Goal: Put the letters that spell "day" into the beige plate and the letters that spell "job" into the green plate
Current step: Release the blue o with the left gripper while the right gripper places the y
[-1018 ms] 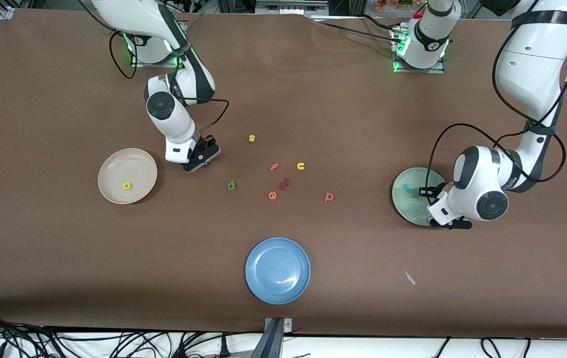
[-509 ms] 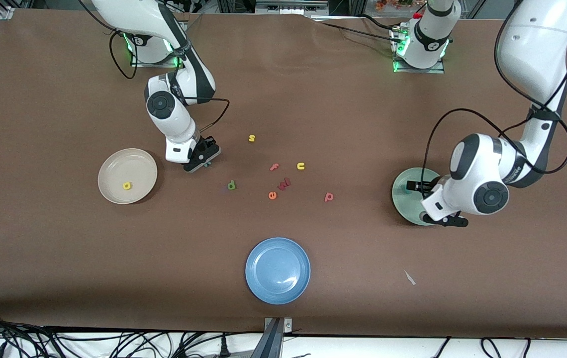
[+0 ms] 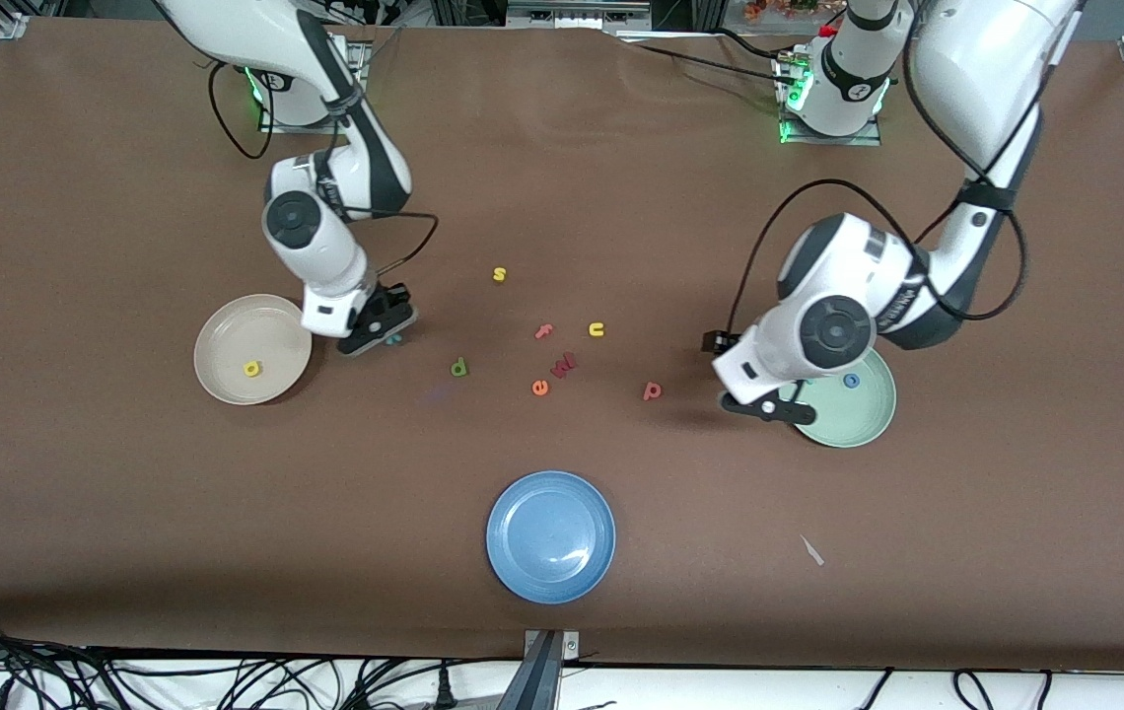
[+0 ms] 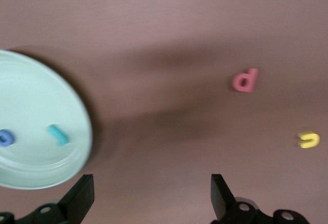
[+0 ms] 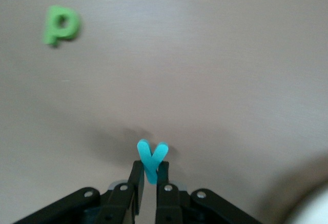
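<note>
I see the teal y [image 5: 151, 161] pinched in my right gripper [image 5: 147, 185], over bare table beside the beige plate [image 3: 227, 380], which holds the yellow a [image 3: 250, 369]. The green d [image 3: 459, 368] lies loose (mid-table). My left gripper [image 4: 151, 198] gapes empty beside the green plate [image 4: 31, 106], holding the teal j [image 4: 57, 134] and blue o [image 4: 5, 137]; the salmon b [image 4: 245, 80] sits nearby.

Bare worktop [image 3: 128, 513] lies open around the blue plate [image 3: 550, 535], while the middle is cluttered — green d [image 3: 459, 368], salmon b [image 3: 652, 391], yellow u [image 3: 597, 329] and other loose letters — between the beige plate [image 3: 252, 349] and green plate [image 3: 863, 419].
</note>
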